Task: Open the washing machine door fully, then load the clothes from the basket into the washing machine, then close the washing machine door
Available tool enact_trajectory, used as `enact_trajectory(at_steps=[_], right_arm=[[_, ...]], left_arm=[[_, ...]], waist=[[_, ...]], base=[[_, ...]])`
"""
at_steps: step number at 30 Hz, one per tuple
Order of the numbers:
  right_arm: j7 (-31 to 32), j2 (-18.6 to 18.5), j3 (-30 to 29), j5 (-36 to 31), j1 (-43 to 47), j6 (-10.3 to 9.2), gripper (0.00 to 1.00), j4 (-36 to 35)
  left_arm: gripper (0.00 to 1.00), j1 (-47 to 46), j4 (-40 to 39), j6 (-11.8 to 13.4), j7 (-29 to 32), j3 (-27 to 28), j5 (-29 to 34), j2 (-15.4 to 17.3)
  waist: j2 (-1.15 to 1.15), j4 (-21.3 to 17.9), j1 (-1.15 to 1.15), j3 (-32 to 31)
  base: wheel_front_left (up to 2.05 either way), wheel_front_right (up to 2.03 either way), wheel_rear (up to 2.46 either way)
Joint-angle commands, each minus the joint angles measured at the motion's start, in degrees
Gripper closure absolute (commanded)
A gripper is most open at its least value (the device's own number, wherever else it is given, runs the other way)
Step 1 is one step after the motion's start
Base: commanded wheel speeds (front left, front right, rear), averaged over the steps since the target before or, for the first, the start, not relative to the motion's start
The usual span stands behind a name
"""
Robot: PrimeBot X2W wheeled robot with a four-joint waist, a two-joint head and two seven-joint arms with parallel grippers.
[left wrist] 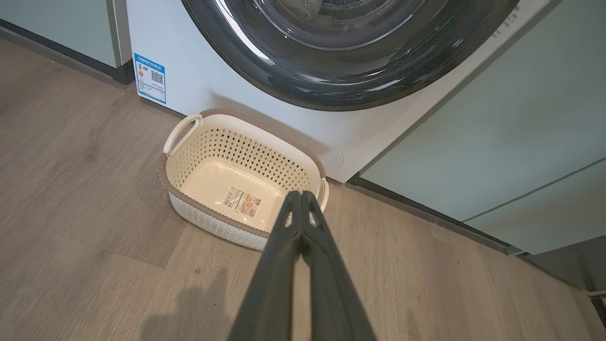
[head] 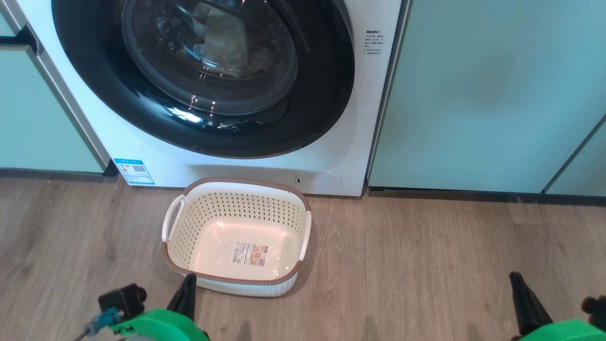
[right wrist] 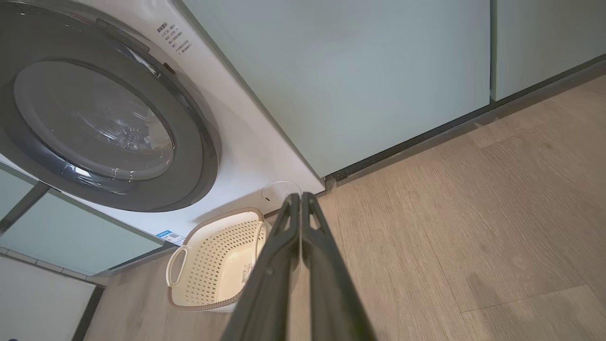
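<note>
Looks finished: round glossy black door [head: 322, 94] shut on the white washing machine [head: 189, 166], pale clothes [head: 222, 42] seemingly behind its glass, cream perforated basket [head: 236, 208] empty on the floor just before it, left gripper [left wrist: 300, 193] and right gripper [right wrist: 300, 195] closed on nothing; next, merely backing away.

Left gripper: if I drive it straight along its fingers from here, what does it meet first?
Probably the basket: the shut left gripper aims at its right end. Depth is unclear, so it may skim over the rim and reach the washing machine front instead.
</note>
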Motion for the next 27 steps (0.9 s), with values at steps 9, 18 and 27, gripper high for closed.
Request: enact_trajectory(at_steps=[9,18,27], right_arm=[[0.6,-0.4,-0.9,6.6,-4.1,0.07,1.0,-1.0],[1.1,-0.4,-1.4,12.3,-5.1,0.08,1.0,-0.3],[1.5,-0.3,-1.9,17.3,-6.0,0.1,1.0,0.3]], left_arm=[[1.0,-3.7,-0.6,-1.5,0.9,2.3,-6.4,-0.1],[1.0,-4.7,0.2,-2.7,1.9,3.4,-12.0,-0.4],[1.0,-5.6,1.0,-3.7,2.7,4.4,-16.9,-0.8]], waist=[[0.0,0.2,0.0,-0.1],[0.0,0.3,0.0,-0.2],[0.0,0.5,0.0,-0.3]], base=[[0.0,0.0,0.0],[0.0,0.0,0.0],[0.0,0.0,0.0]])
